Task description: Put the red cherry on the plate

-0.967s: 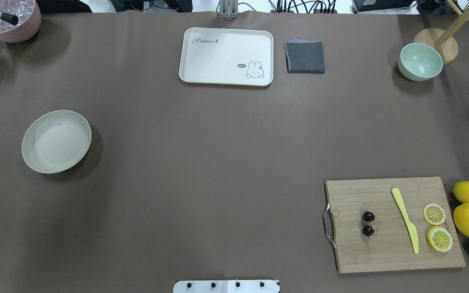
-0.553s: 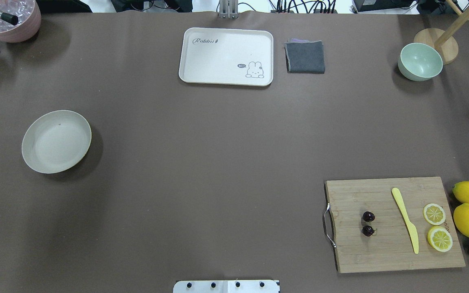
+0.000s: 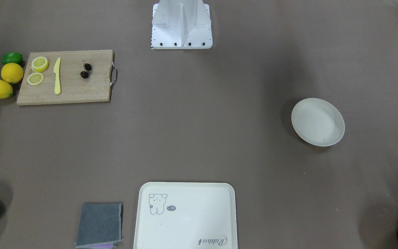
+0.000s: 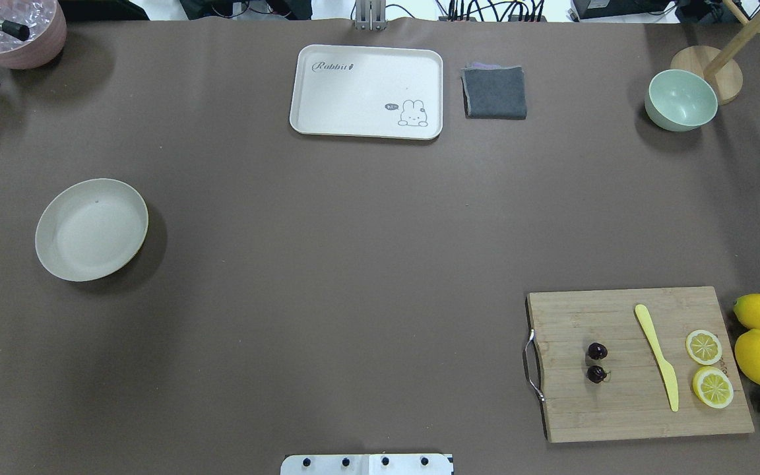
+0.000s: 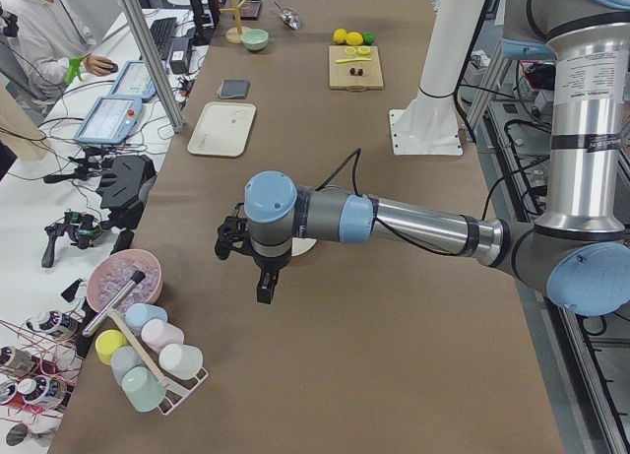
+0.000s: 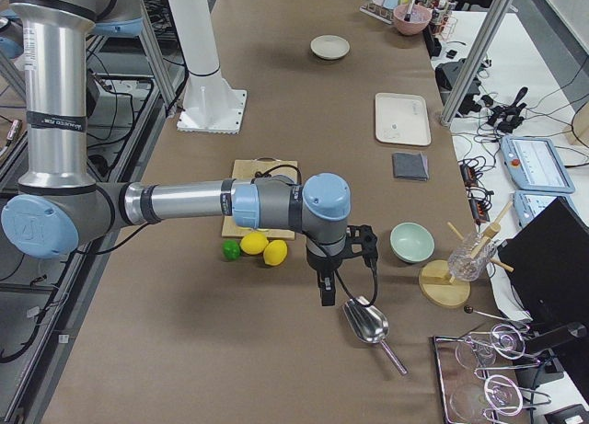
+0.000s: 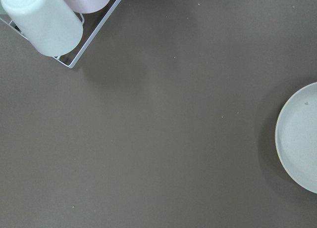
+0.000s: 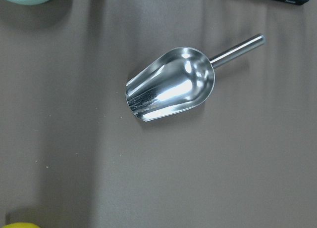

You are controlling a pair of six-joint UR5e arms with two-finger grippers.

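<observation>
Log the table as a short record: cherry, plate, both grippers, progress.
cherry: the red cherry lies on the cutting board, between its metal handle and the yellow knife
plate: the plate is empty, across the table on the robot's left
left gripper: the left gripper hangs over the table near the plate; open or shut cannot be told
right gripper: the right gripper hangs by the metal scoop; open or shut cannot be told
progress: cherry not yet picked up

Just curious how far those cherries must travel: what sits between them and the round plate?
Only the metal handle of the cutting board, then bare brown table, lie between the red cherry and the plate; the overhead view shows it.
</observation>
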